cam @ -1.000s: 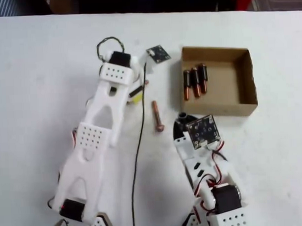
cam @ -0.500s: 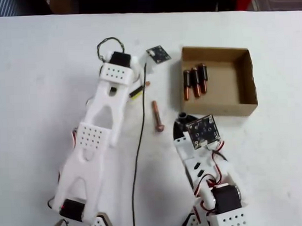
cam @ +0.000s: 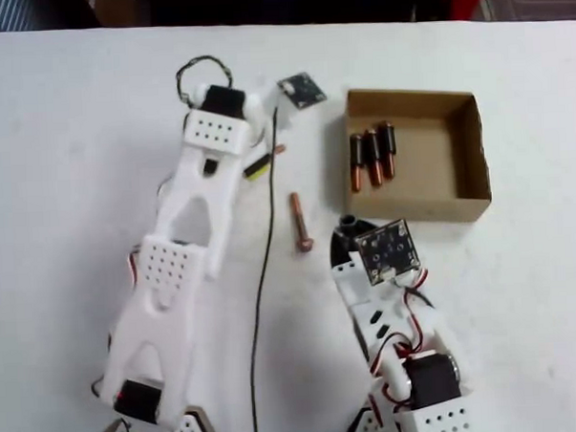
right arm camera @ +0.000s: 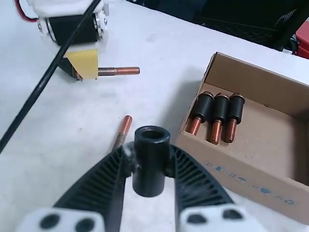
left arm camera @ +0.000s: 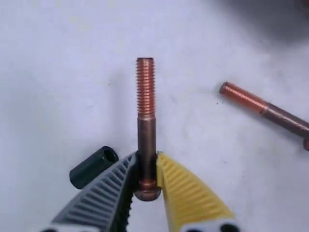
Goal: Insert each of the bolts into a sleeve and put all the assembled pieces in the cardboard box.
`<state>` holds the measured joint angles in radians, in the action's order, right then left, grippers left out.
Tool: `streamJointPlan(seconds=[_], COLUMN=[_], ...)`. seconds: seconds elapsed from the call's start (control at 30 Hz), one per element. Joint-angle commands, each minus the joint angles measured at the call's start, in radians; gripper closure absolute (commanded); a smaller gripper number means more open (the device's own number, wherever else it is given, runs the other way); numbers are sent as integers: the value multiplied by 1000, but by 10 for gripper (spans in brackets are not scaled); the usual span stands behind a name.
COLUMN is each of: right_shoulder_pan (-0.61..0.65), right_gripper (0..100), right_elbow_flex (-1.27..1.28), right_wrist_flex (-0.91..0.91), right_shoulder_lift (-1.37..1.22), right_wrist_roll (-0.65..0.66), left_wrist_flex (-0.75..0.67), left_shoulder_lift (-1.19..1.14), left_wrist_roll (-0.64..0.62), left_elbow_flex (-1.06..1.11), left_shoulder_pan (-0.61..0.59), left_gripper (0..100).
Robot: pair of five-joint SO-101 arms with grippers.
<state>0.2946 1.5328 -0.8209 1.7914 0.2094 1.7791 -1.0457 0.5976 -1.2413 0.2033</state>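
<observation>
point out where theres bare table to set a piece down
Bare table lies wide beyond the left arm, and again past the cardboard box toward the right edge. Crowded: the strip between the two arms, with the cable and loose bolt. The box's left half holds three assembled pieces; its right half is free.

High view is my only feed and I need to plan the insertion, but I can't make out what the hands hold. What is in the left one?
Observer: The left hand is shut on a bolt, gripped just above its head.
Operator: And the right?
Observer: The right hand is shut on a sleeve, open end facing its wrist camera.
Operator: Any sleeve left for the loose bolt?
Observer: Yes, a spare sleeve lies on the table beside the left hand's grey finger.
</observation>
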Motion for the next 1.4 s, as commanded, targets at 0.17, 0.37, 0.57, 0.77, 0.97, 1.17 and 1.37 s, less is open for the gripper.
streamJointPlan(seconds=[0.17, 0.37, 0.57, 0.77, 0.97, 1.17, 1.37], right_shoulder_pan=[-4, -4, -4, -4, -4, -4, -4], right_gripper=[981, 981, 981, 981, 981, 981, 981], right_elbow_flex=[-5, -5, 0, 0, 0, 2, 2], right_wrist_flex=[22, 21, 24, 24, 21, 21, 21], right_shoulder_lift=[12, 12, 12, 12, 12, 12, 12], right_wrist_roll=[-5, -5, -5, -5, -5, -5, -5], left_wrist_flex=[8, 8, 6, 5, -63, -186, -324], left_shoulder_lift=[404, 621, 822, 944, 1007, 1063, 1121], left_wrist_roll=[6, 51, 172, 265, 336, 376, 419], left_elbow_flex=[313, 572, 845, 1071, 1263, 1442, 1577], left_shoulder_pan=[28, 30, 22, 22, 22, -7, -107], left_gripper=[966, 966, 966, 966, 976, 979, 979])
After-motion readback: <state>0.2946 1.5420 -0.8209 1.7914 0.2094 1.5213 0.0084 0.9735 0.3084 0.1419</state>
